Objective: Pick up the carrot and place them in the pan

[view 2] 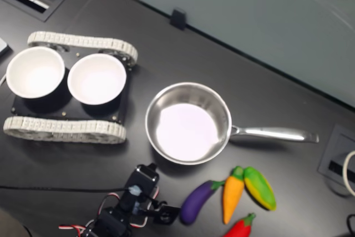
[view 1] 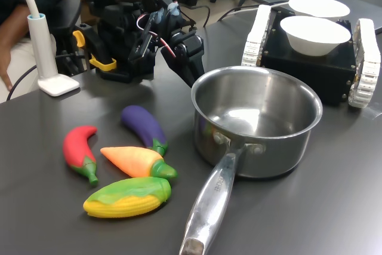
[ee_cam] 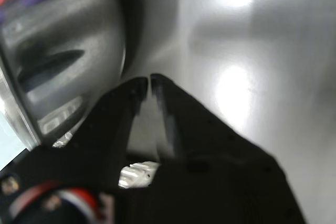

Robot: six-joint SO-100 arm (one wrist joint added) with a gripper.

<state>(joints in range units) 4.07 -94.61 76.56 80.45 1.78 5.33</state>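
Note:
The orange carrot (view 1: 134,159) (view 2: 233,192) with a green stem end lies on the dark table among other toy vegetables, apart from the arm. The steel pan (view 1: 262,153) (view 2: 186,131) stands empty with its long handle (view 1: 209,201) toward the first exterior view's front. My gripper (ee_cam: 149,80) (view 1: 194,67) (view 2: 145,177) hangs just outside the pan's far left wall in the first exterior view. Its black fingertips nearly touch, shut on nothing. The wrist view has the pan's outer wall (ee_cam: 63,51) close beside the fingers. The carrot is out of the wrist view.
A purple eggplant (view 1: 143,126), a red chili (view 1: 80,150) and a yellow-green corn (view 1: 128,198) lie around the carrot. Two white bowls (view 1: 313,31) sit on a black tracked base (view 1: 304,64) behind the pan. A white stand (view 1: 57,82) and a person's arm (view 1: 9,34) are at the first exterior view's left.

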